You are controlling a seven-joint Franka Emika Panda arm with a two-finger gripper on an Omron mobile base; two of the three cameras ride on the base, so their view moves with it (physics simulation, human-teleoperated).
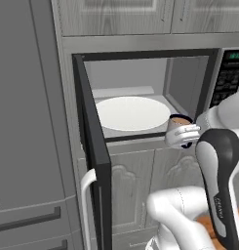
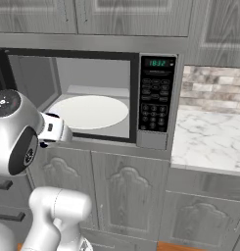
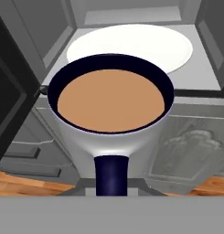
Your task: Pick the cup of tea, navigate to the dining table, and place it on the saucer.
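Note:
The cup of tea (image 1: 178,121) hangs in the air just in front of the open microwave, near the middle of its opening, off any surface. It is a grey mug with a dark rim, and my gripper (image 1: 183,134) is shut on it. In the hand view the cup of tea (image 3: 111,103) is very close and upright. Its brown liquid is level and its dark handle (image 3: 111,176) points toward the camera. The dining table and the saucer are out of view.
The microwave's large white round plate (image 1: 132,112) lies inside the cavity behind the cup. The open microwave door (image 1: 94,146) juts out on the left. The control panel (image 2: 156,98) and a marble counter (image 2: 209,137) are to the right, with grey cabinets above and below.

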